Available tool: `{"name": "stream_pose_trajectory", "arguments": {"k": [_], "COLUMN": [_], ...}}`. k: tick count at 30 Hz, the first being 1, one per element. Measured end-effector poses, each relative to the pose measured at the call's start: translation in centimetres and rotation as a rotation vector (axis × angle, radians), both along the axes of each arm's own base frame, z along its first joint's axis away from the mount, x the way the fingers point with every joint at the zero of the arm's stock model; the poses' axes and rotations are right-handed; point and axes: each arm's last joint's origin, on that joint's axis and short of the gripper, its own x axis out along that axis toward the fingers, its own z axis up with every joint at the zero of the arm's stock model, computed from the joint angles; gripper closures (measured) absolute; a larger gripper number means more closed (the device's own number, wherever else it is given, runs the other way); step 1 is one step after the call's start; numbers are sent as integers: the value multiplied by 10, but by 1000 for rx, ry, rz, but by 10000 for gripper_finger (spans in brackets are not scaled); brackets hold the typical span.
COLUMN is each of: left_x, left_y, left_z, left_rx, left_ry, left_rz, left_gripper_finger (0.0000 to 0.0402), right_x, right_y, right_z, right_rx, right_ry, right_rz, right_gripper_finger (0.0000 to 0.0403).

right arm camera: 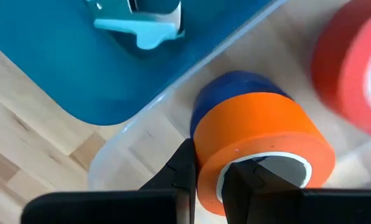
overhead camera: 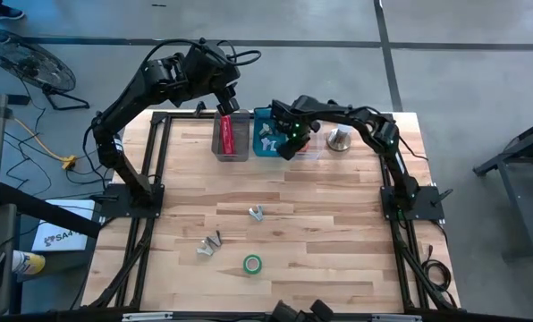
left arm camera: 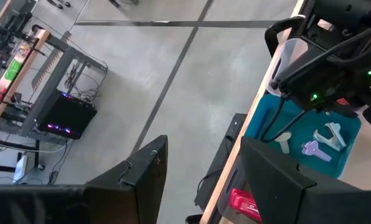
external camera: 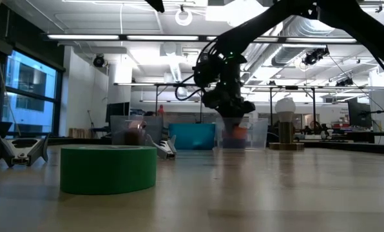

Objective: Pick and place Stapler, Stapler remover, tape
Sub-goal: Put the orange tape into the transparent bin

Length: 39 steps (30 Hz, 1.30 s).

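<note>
At the far bins, the stapler [overhead camera: 226, 134] is stowed; right gripper [right arm camera: 211, 180] clamps orange tape [right arm camera: 260, 140], left gripper [left arm camera: 201, 180] gapes; green tape [overhead camera: 252, 264] and removers [overhead camera: 257, 212] remain

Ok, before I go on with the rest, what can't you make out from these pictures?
- Clear bin, high view: the right gripper hides its contents; the right wrist view shows an orange tape roll pinched by the wall, a blue and a red roll cut off.
- Red stapler: the left wrist view crops it behind the left gripper.
- Loose staple removers, high view: too small for detail.
- Far bins, low view: blurred.
</note>
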Motion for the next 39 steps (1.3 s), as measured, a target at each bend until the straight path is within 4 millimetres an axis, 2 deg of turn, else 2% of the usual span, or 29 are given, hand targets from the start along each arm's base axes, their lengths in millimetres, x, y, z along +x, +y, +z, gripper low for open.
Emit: {"name": "stream_pose_trajectory", "arguments": {"k": [5,11,18,25,30,36,39], "left_x": [0,0,0,0,0,0,0], "left_y": [0,0,0,0,0,0,0], "left_z": [0,0,0,0,0,0,0], "left_rx": [5,10,9,7,7,7,8], "left_ry": [8,16,16,16,17,17,17], "left_rz": [-8,-18,-19,-21,-21,-21,-20], "left_gripper_finger": [204,204,204,204,204,204,204], "right_x": [-5,-4,-4,-6,-5,-5,-7], "right_y": [3,2,1,0,0,1,2], "right_z": [-11,-13,-13,-15,-15,-13,-4], "right_rx": [13,5,-2,-58,-26,-12,-32], "right_ry": [21,11,13,60,35,25,8], "right_rz": [8,4,10,10,10,11,10], "right_gripper_finger": [368,347,362,301,257,229,223]}}
